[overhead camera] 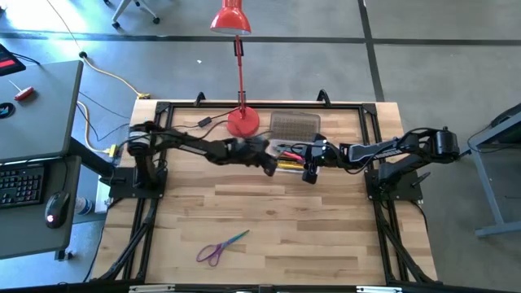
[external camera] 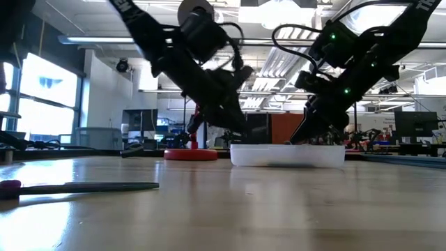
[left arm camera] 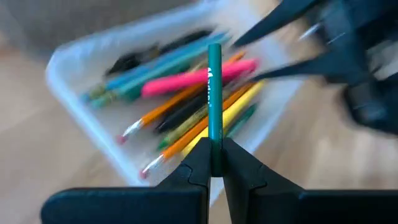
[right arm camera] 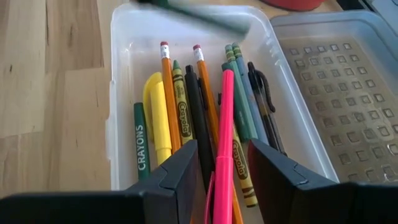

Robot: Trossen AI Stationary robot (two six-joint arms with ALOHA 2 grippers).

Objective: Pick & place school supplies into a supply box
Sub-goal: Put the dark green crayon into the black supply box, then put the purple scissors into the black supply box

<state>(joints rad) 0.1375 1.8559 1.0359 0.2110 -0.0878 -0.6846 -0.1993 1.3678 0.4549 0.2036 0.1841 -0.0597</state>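
The clear supply box (overhead camera: 284,150) sits mid-table by its bumpy lid (overhead camera: 295,124). Several pencils, crayons, a yellow marker (right arm camera: 157,112) and a pink pen (right arm camera: 225,118) lie in the box (right arm camera: 117,93). My left gripper (overhead camera: 273,165) hovers over the box's near-left corner, shut on a green pencil (left arm camera: 214,93). My right gripper (overhead camera: 310,172) is at the box's near-right side, open. In the right wrist view its fingers (right arm camera: 222,149) stand either side of the pink pen's end with gaps showing. Purple-handled scissors (overhead camera: 218,247) lie flat near the table's near edge. My left gripper pinches the green pencil between its two fingers at one end (left arm camera: 214,142). The pencil runs on from the fingers in line with them, out over the supplies in the box (left arm camera: 81,106). It is lifted clear of them.
A red desk lamp stands on its round base (overhead camera: 242,122) just left of the lid, at the table's far side, with its cable trailing left. The two arms' grippers are close together at the box. Bare wood stretches between the box and the scissors (external camera: 77,187).
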